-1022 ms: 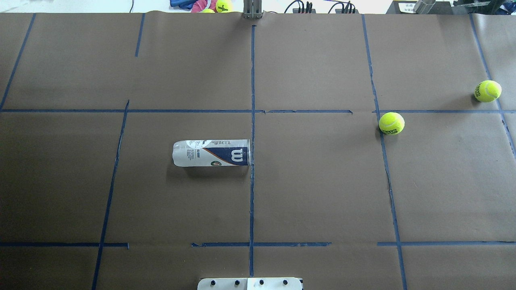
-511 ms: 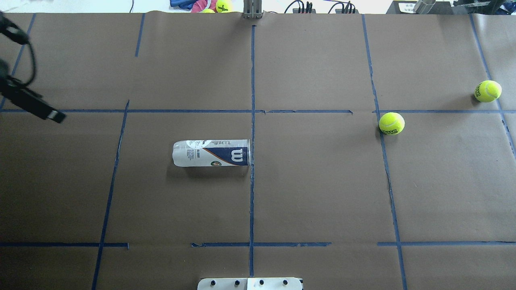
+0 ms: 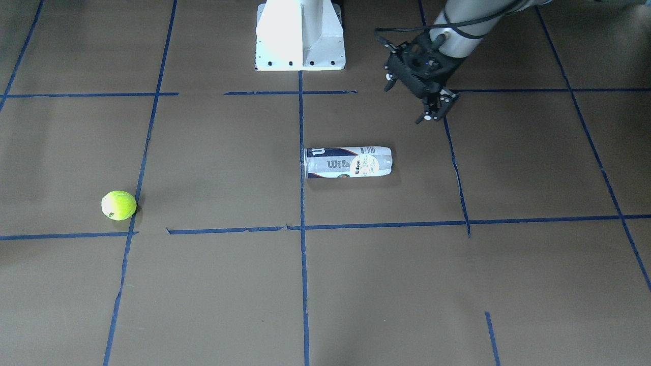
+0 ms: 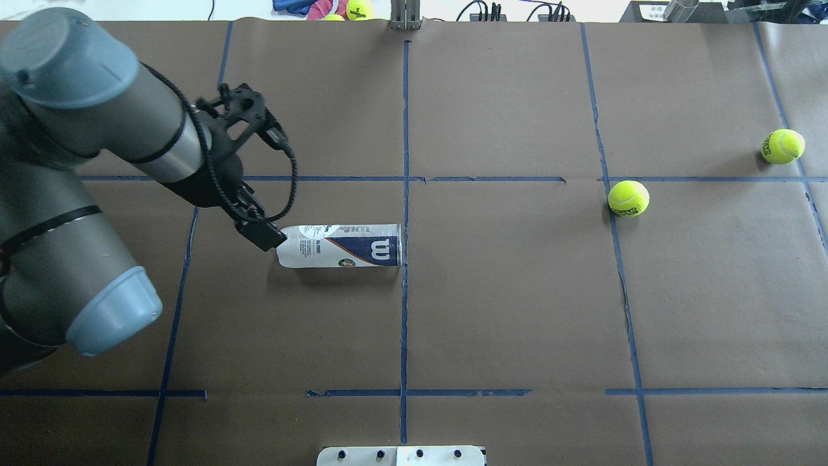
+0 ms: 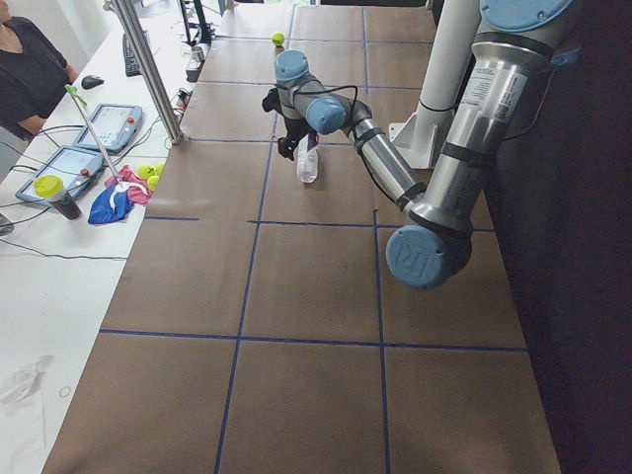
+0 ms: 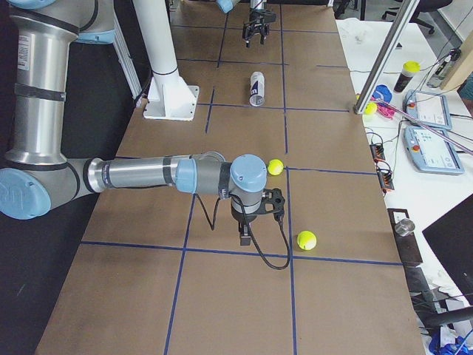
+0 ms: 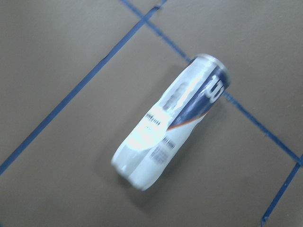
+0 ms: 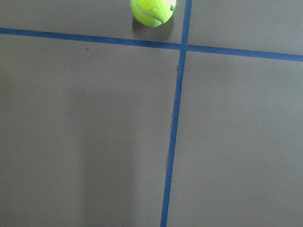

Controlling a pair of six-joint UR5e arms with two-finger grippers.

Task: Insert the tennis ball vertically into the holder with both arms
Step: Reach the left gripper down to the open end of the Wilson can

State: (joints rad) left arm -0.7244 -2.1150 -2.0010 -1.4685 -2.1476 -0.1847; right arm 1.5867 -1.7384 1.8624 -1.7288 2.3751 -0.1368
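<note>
The holder (image 4: 339,246) lies on its side left of the centre tape line, its rimmed mouth toward that line. It also shows in the front view (image 3: 348,162) and, blurred, in the left wrist view (image 7: 173,120). My left gripper (image 3: 433,109) hangs open and empty above the table, apart from the holder's closed end; it also shows in the overhead view (image 4: 252,116). A tennis ball (image 4: 628,198) rests on the right half and shows in the right wrist view (image 8: 152,10). My right gripper (image 6: 250,222) hovers near that ball (image 6: 276,167); it is open.
A second ball (image 4: 783,145) lies near the table's far right edge. The white pedestal base (image 3: 300,35) stands at the robot's side. More balls and cloth (image 4: 323,8) lie beyond the far edge. An operator (image 5: 30,69) sits there.
My left arm has swung in from the left edge to over the holder's closed end. The holder and both balls have not moved.
</note>
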